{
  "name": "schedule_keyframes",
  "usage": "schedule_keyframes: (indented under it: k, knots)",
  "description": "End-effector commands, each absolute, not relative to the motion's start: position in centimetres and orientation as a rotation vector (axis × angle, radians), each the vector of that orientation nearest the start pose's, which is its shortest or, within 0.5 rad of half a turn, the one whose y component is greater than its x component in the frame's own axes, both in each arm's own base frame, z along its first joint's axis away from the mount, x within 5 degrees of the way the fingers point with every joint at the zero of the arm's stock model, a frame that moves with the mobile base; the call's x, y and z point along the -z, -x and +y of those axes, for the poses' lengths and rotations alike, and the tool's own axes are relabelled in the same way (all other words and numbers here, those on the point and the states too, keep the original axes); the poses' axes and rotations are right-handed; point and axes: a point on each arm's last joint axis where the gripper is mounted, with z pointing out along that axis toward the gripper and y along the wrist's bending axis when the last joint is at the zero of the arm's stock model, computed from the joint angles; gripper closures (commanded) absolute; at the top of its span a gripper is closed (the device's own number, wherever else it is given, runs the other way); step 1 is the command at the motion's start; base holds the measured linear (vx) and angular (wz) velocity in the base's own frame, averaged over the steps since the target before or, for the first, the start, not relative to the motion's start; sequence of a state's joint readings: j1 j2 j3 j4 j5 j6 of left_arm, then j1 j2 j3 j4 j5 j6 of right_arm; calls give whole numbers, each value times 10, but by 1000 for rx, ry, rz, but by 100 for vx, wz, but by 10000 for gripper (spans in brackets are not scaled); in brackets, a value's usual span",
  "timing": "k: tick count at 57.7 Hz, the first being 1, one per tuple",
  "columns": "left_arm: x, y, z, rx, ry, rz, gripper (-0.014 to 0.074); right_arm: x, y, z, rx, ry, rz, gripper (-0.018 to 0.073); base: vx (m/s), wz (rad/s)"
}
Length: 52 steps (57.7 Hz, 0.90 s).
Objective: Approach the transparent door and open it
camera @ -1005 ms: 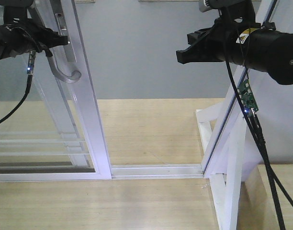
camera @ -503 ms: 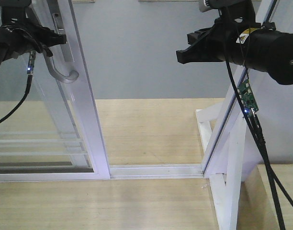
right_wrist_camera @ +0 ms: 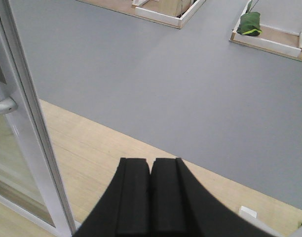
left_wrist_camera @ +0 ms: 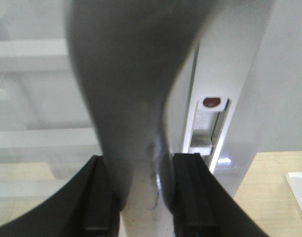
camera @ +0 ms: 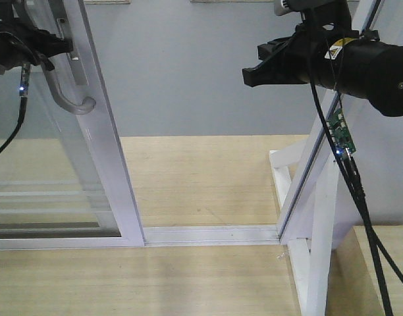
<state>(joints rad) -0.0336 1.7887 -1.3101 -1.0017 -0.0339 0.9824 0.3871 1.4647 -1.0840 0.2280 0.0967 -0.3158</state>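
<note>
Transparent door (camera: 108, 145) slid further left, left claw (left_wrist_camera: 143, 170) pinching handle (camera: 70, 106), right claw (right_wrist_camera: 151, 170) pressed together

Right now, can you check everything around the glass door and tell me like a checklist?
Surface: wooden floor, grey floor beyond, white track across the opening.
Job's things: transparent door stands left, wide gap to the white frame; grey handle on its rail.
Clutter: green bundle, far off in a white-edged tray.
Grippers: left gripper shut on the handle; right gripper shut, empty.
Cables: black cables hang from both arms; bare circuit board on the right.
Surroundings: wooden box at the right, white braces by the frame, another white-edged tray with a wooden block far off.
</note>
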Motion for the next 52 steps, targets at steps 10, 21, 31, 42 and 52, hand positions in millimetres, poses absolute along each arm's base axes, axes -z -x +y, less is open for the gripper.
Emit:
schedule_keyframes:
  k: [10, 21, 31, 42, 52]
  knots:
    - [-361, -404, 29, -181, 154, 1656, 598, -349, -312, 126, -203, 434, 1767, 564, 0, 0]
    - [-359, -399, 22, -116, 102, 1706, 598, -349, -312, 126, -187, 454, 1762, 564, 0, 0]
    - [-362, -365, 18, -116, 68, 1721, 598, -349, -312, 126, -184, 458, 1761, 564, 0, 0]
    - [-359, -317, 6, -62, -91, 1795, 598, -359, -303, 123, -173, 483, 1745, 564, 0, 0]
    - [-369, -276, -8, 61, -193, 1819, 598, -387, -273, 113, -182, 509, 1717, 563, 0, 0]
